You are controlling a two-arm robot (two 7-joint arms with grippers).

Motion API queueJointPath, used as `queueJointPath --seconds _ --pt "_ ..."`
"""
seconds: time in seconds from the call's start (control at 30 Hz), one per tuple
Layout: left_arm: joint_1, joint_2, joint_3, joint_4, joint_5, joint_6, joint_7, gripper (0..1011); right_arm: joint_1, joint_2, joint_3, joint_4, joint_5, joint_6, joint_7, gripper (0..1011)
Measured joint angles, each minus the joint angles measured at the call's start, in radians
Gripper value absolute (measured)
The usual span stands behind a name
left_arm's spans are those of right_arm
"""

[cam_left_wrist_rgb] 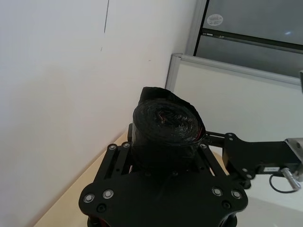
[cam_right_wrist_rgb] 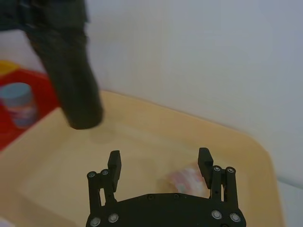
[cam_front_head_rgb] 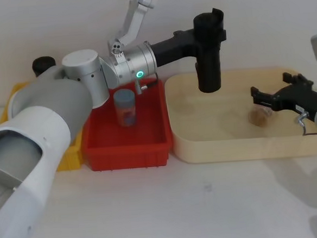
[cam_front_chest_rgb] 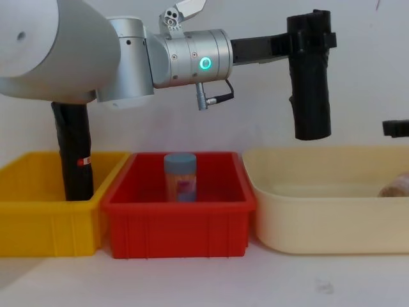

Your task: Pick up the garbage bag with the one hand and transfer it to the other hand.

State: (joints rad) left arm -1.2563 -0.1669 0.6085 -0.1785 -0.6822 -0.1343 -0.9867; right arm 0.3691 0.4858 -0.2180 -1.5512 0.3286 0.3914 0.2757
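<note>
The left hand (cam_front_head_rgb: 209, 32) is clamped on the upper end of the bag (cam_front_head_rgb: 208, 66) and holds it upright in the air above the back-left part of the tray (cam_front_head_rgb: 231, 149), which leaves the lower length free for a second grip. The right hand (cam_right_wrist_rgb: 159, 157) hangs low over the tray's right side with its fingers spread. It faces the bag but is well apart from it, seemingly placed to receive it.

Plain white wall (cam_front_head_rgb: 59, 28) behind a pale tabletop (cam_front_head_rgb: 208, 202)
</note>
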Motion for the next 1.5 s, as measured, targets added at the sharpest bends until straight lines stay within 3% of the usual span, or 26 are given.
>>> queueJointPath --seconds 0.3,0.77,0.97,1.5 --pt "-0.008 -0.006 0.003 0.015 -0.002 -0.005 -0.006 429 0.021 -0.007 -0.022 -0.011 0.039 -0.013 0.078 1001" --pt "-0.013 -0.011 0.004 0.026 -0.004 -0.008 -0.009 429 0.108 -0.066 -0.1 0.035 0.067 -0.02 0.158 1001" --pt "-0.014 -0.011 0.005 0.028 -0.004 -0.008 -0.01 429 0.132 -0.087 -0.12 0.052 0.064 -0.021 0.149 1001" --pt "-0.015 -0.012 0.005 0.03 -0.004 -0.009 -0.011 429 0.148 -0.117 -0.133 0.063 0.0 -0.031 0.032 1001"
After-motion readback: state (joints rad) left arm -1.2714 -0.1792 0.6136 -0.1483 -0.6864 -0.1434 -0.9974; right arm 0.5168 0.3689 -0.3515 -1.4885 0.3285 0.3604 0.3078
